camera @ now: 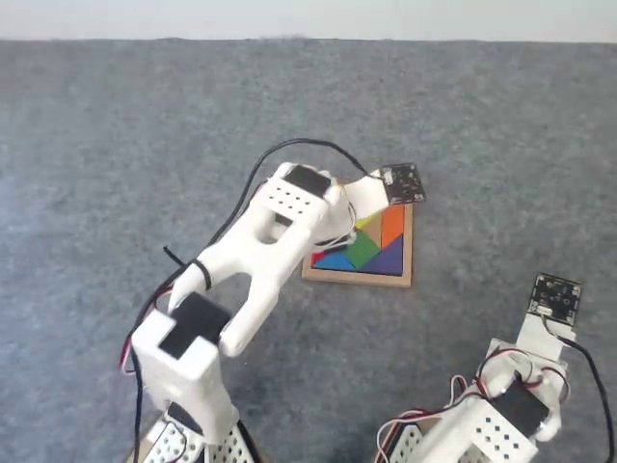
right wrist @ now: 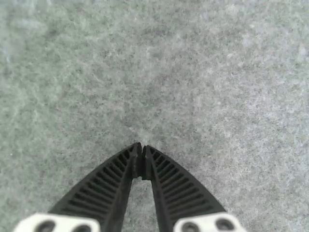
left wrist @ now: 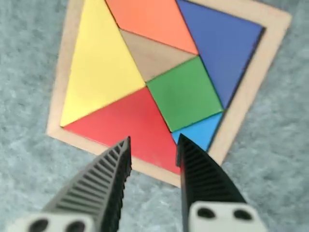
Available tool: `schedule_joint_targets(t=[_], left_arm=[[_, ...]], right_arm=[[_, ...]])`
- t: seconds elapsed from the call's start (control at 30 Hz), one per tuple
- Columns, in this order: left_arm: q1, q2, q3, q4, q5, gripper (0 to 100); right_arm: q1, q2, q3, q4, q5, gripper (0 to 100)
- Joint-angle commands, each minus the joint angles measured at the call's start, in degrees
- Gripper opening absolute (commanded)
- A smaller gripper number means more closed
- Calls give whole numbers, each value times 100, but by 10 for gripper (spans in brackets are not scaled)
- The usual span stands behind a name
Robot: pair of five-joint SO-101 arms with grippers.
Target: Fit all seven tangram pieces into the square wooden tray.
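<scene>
Closest to the arm bases, the right gripper (right wrist: 141, 147) hangs over bare grey carpet (right wrist: 193, 72) with its fingers pressed together and nothing between them, well apart from the work. Farther out, the left gripper (left wrist: 154, 140) hovers over the left edge of the square wooden tray (left wrist: 245, 87), its jaws spread and empty, one tip above the red triangle (left wrist: 130, 125) and the other beside the light blue triangle (left wrist: 200, 130). Beyond those sits the green square (left wrist: 186, 92), and just past it, near the tray's middle, is a wood-coloured triangle (left wrist: 154, 55). I can't tell whether that is a bare slot or a plain piece. Its long edge runs along the orange piece (left wrist: 152, 19), with its point aimed back toward the left gripper. The yellow triangle (left wrist: 99, 67) and dark blue triangle (left wrist: 222, 48) flank it, the yellow filling the far corners and the dark blue the near right one. If it is a gap, I'd judge one small triangle is yet to go in. That spot lies straight ahead of the left gripper, so the left arm is much the nearer one to serve it.
</scene>
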Motion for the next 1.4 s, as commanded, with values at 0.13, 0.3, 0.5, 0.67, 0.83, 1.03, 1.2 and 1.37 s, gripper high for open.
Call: schedule_joint_targets(t=[0.13,0.3,0.5,0.67,0.83,1.03,1.2,1.37], left_arm=[[0,202,-558,88,-9,148],[-299,-158,-532,53,888,129],[-879,-2673,1253,-862,1767,121],[-1635,-4914,3582,-2251,2892,130],[-2110,-6576,5798,-3279,3095,127],[-2251,-8132,7424,-3367,3182,126],[-2268,-9187,8145,-3358,4035,126],[-2277,-10180,8884,-3191,4369,127]], right_arm=[[48,-4,70,40,-44,8],[48,-4,70,40,-44,8],[48,-4,70,40,-44,8],[48,-4,70,40,-44,8],[48,-4,70,40,-44,8],[48,-4,70,40,-44,8],[48,-4,70,40,-44,8],[40,-13,70,40,-44,8]])
